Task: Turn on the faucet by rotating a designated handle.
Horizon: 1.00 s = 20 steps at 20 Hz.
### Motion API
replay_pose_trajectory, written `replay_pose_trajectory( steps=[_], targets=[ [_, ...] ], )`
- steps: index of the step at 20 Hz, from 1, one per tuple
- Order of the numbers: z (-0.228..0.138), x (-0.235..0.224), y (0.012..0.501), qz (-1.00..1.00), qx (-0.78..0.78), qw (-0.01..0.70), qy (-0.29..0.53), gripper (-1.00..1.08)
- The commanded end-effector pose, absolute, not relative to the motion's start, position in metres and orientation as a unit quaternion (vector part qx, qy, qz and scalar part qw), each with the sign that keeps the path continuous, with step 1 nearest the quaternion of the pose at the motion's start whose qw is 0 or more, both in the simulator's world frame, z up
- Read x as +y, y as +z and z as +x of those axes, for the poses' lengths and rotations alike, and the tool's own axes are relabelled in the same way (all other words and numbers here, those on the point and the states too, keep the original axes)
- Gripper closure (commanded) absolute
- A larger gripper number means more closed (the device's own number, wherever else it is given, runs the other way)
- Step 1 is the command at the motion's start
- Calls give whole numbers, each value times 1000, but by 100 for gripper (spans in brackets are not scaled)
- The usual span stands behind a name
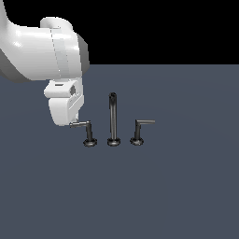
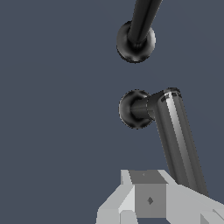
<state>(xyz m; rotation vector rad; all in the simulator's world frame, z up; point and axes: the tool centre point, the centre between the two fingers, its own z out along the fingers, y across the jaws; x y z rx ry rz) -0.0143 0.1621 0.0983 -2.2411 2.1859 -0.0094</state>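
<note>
The faucet stands as three dark metal pieces in a row: a tall spout [image 1: 112, 117] in the middle and an L-shaped handle on each side. The designated handle [image 1: 87, 131] is on the exterior view's left, its thin arm reaching left from its post. My gripper [image 1: 74, 119] hangs right at that arm's free tip, touching or nearly touching it. In the wrist view the designated handle [image 2: 173, 131] runs from its round base to my gripper [image 2: 151, 201], whose fingers [image 2: 148, 197] show no gap and hold nothing. The spout [image 2: 136, 37] lies beyond.
The twin handle [image 1: 140, 130] with its arm reaching right stands on the exterior view's right of the spout. All three pieces sit on a flat dark blue-grey floor [image 1: 177, 186]. My white arm [image 1: 42, 51] fills the upper left of the exterior view.
</note>
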Motion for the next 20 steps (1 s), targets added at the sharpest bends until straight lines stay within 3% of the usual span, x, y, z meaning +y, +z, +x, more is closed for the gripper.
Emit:
replay_pose_trajectory(
  steps=[1,13,20],
  targets=[
    [-23,160,98,-716,698,3,-2,108],
    [-64,153,98,-719,695,0,0,108],
    [-67,139,98,-719,695,3,-1,108]
  ],
)
